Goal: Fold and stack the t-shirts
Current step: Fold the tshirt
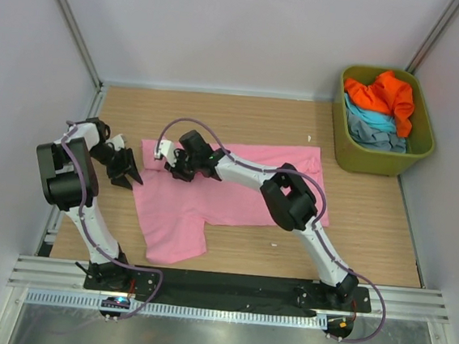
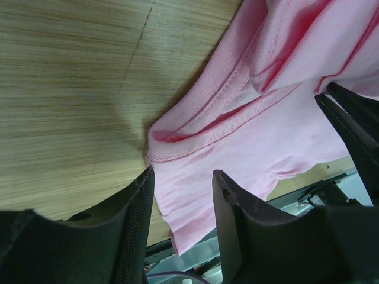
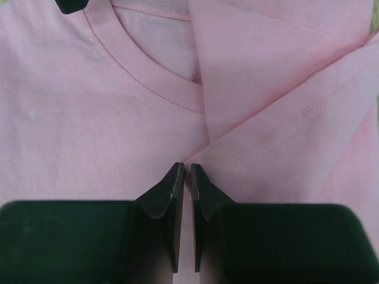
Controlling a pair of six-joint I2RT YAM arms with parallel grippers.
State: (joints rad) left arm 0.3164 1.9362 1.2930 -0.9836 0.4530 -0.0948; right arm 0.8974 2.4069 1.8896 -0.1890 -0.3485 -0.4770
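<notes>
A pink t-shirt (image 1: 235,197) lies spread on the wooden table, with one side folded over near the collar (image 3: 148,83). My right gripper (image 1: 176,165) is low over the collar area. Its jaws (image 3: 187,167) are closed to a thin slit on the edge of the fabric fold. My left gripper (image 1: 125,172) is open at the shirt's left edge. In the left wrist view its fingers (image 2: 183,174) stand apart just above the pink hem (image 2: 195,207). Orange (image 1: 387,94), light blue (image 1: 373,119) and grey-blue (image 1: 379,139) t-shirts lie bunched in the tub.
The olive-green tub (image 1: 377,160) stands at the back right corner. White walls close in the table on three sides. The black base rail (image 1: 227,286) runs along the near edge. Bare wood shows left of the shirt (image 1: 113,112) and between shirt and tub.
</notes>
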